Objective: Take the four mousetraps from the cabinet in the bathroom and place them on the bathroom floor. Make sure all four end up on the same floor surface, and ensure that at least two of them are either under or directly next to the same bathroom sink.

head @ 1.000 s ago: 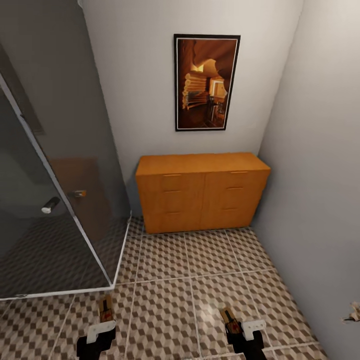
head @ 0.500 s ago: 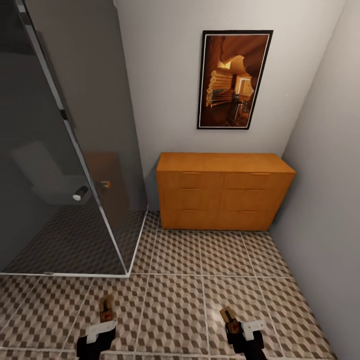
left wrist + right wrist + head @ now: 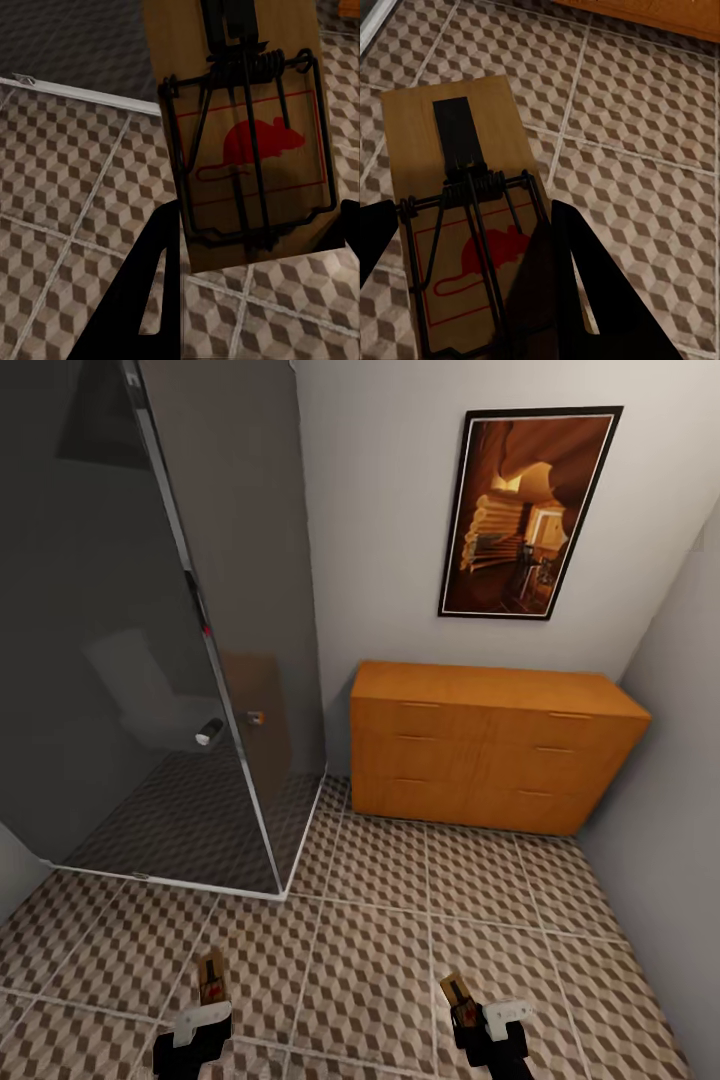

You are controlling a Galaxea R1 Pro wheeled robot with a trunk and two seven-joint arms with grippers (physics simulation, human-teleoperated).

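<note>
Head view: cabinet point(image 3: 495, 745) sits right of centre against the back wall, right end in the corner with the side wall. Framed picture point(image 3: 525, 510) hangs on the wall above it, upper right of frame. Shower enclosure point(image 3: 150, 620) fills the left half, its corner post just left of the cabinet. Bathroom floor point(image 3: 380, 940) spans the lower frame. Left gripper point(image 3: 205, 1010) bottom left holds a mousetrap point(image 3: 211, 977); right gripper point(image 3: 480, 1015) bottom right holds a second mousetrap point(image 3: 457, 995), both above the floor.
</note>
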